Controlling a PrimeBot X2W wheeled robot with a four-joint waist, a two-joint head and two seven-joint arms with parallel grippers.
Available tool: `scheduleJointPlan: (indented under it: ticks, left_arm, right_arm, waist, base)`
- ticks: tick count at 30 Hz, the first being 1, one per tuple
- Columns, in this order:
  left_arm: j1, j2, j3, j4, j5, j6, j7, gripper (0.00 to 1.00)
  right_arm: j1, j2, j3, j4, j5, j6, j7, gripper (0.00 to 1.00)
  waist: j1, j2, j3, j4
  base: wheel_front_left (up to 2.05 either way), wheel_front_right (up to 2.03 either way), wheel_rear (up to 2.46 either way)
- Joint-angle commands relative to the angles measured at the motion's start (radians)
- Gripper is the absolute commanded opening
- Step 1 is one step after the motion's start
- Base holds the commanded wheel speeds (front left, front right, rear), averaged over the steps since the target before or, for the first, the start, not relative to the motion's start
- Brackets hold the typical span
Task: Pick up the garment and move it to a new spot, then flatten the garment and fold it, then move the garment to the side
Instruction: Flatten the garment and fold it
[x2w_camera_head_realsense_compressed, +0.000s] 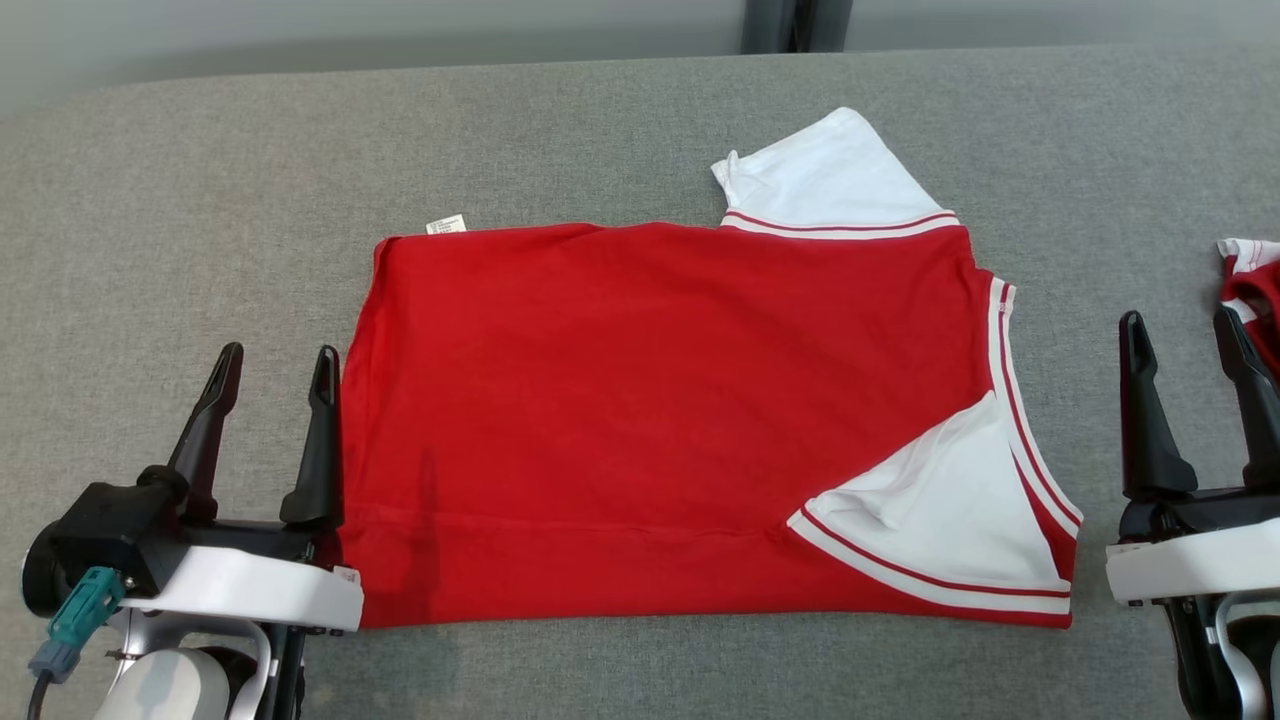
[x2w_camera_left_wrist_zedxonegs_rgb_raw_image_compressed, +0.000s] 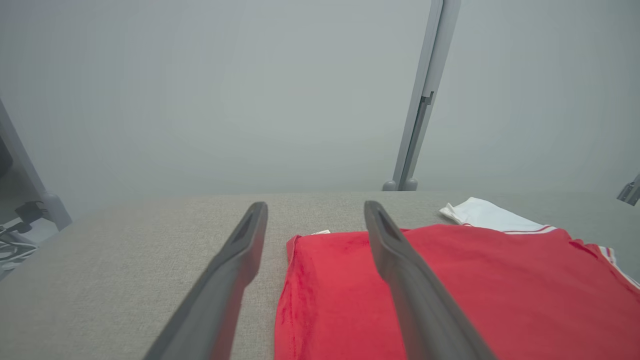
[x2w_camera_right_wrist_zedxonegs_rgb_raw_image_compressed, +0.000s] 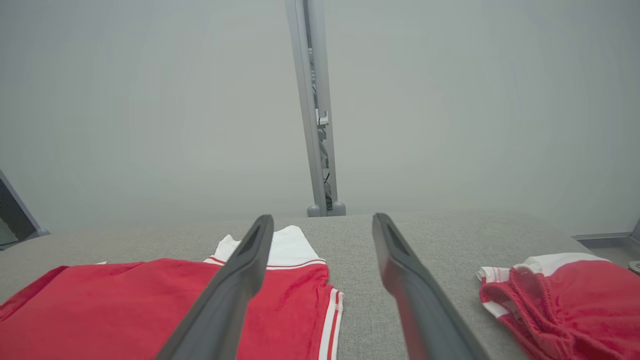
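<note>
The garment (x2w_camera_head_realsense_compressed: 660, 400) is a red shirt with white, red-striped sleeves, lying spread out flat on the grey table (x2w_camera_head_realsense_compressed: 200, 200). One white sleeve (x2w_camera_head_realsense_compressed: 830, 180) sticks out at the far edge, another (x2w_camera_head_realsense_compressed: 950, 520) lies over the near right corner. My left gripper (x2w_camera_head_realsense_compressed: 275, 365) is open at the garment's left edge, nothing between its fingers. My right gripper (x2w_camera_head_realsense_compressed: 1180, 330) is open just right of the garment, apart from it. The left wrist view shows the garment (x2w_camera_left_wrist_zedxonegs_rgb_raw_image_compressed: 500, 290) under the right finger; the right wrist view shows the garment (x2w_camera_right_wrist_zedxonegs_rgb_raw_image_compressed: 125, 310) at the lower left.
A second red and white garment (x2w_camera_head_realsense_compressed: 1255, 290) lies bunched at the table's right edge, also seen as a crumpled heap (x2w_camera_right_wrist_zedxonegs_rgb_raw_image_compressed: 565, 300) in the right wrist view. A grey post (x2w_camera_right_wrist_zedxonegs_rgb_raw_image_compressed: 315, 110) stands behind the table's far edge.
</note>
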Motion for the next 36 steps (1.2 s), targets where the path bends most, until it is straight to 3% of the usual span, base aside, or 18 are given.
scheduleJointPlan:
  ticks: [1, 11, 16, 25, 36]
  left_arm:
    - [-0.016, 0.007, 0.002, 0.005, 0.005, 0.007, -0.003, 1.0]
    - [-0.067, 0.011, -0.005, 0.013, 0.014, 0.002, 0.003, 1.0]
    - [-0.238, 0.025, -0.038, 0.094, 0.008, -0.076, 0.046, 1.0]
    - [-0.506, 0.041, -0.039, 0.46, -0.122, -0.24, 0.211, 1.0]
    - [-0.616, 0.06, -0.034, 0.68, -0.184, -0.302, 0.299, 1.0]
  right_arm:
    - [-0.012, -0.007, 0.001, 0.0, -0.005, 0.0, 0.003, 1.0]
    - [-0.044, -0.011, 0.017, 0.017, 0.005, 0.0, 0.008, 1.0]
    - [-0.083, -0.011, 0.038, 0.017, 0.015, 0.0, 0.005, 1.0]
    - [-0.158, -0.002, 0.099, 0.064, 0.046, 0.0, -0.033, 1.0]
    - [-0.199, 0.003, 0.121, 0.124, 0.062, 0.0, -0.072, 1.0]
  waist:
    - [0.0, 0.0, -0.001, 0.002]
    - [0.0, 0.0, 0.028, 0.013]
    - [0.0, 0.0, 0.092, -0.006]
    - [0.0, 0.0, 0.205, -0.084]
    - [0.0, 0.0, 0.242, -0.108]
  base:
    - [0.0, 0.0, 0.0]
    - [0.0, 0.0, 0.0]
    - [0.0, 0.0, 0.0]
    - [0.0, 0.0, 0.0]
    - [0.0, 0.0, 0.0]
